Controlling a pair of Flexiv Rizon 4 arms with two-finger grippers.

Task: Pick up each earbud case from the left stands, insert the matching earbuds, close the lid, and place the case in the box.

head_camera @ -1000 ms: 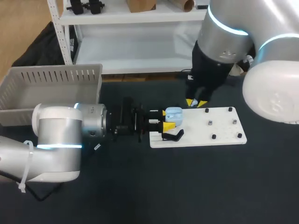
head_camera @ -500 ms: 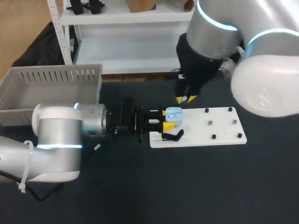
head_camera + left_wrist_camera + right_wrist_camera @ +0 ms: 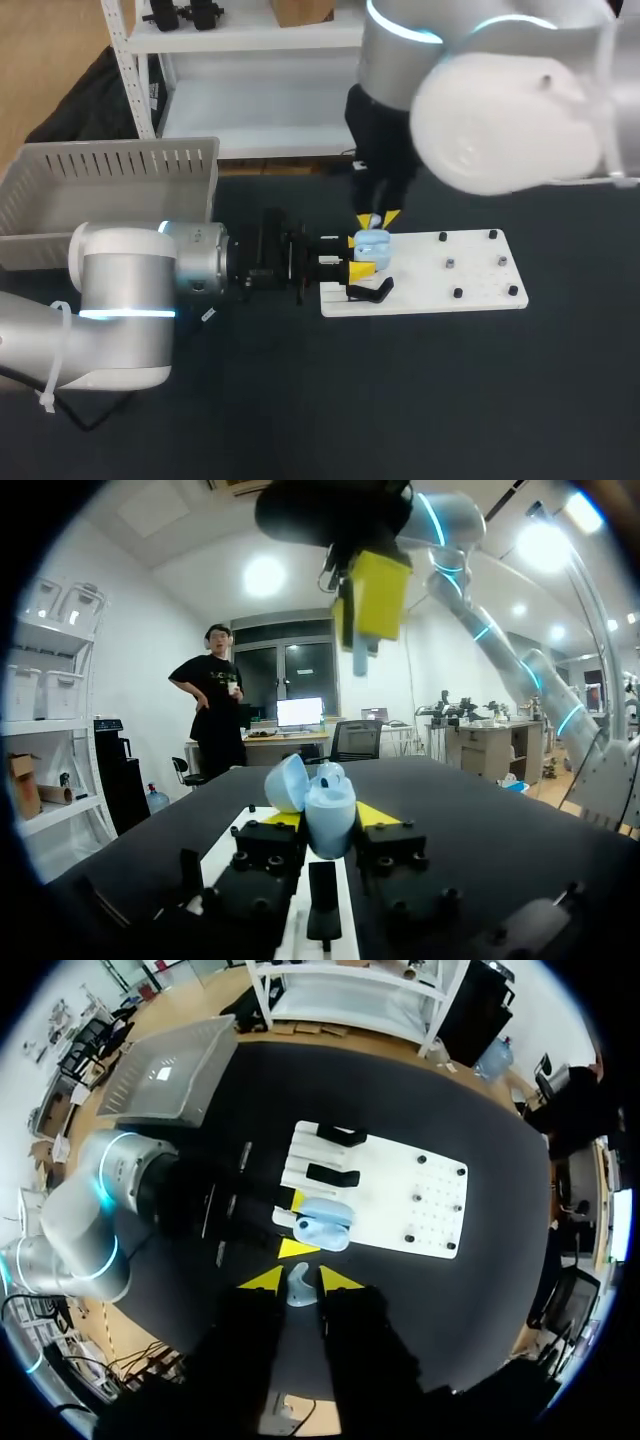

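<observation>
Right hand [image 3: 377,218] with earbud [image 3: 300,1286] now over case [image 3: 372,243], stand [image 3: 372,291] beside

Dark table [image 3: 300,400]. White stand board [image 3: 470,285] with black pegs, right of centre. Left gripper [image 3: 361,257], lying level, its yellow tips clasping a pale blue earbud case [image 3: 374,243] at the board's left end. Right gripper [image 3: 377,219] just above the case, pinching a small pale earbud [image 3: 375,221]. Grey slatted box [image 3: 110,165], rear left.

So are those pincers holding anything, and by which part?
The left pincer grips the open earbud case by the two sides of its lower body. The right pincer pinches a small earbud by one end, above the case.
</observation>
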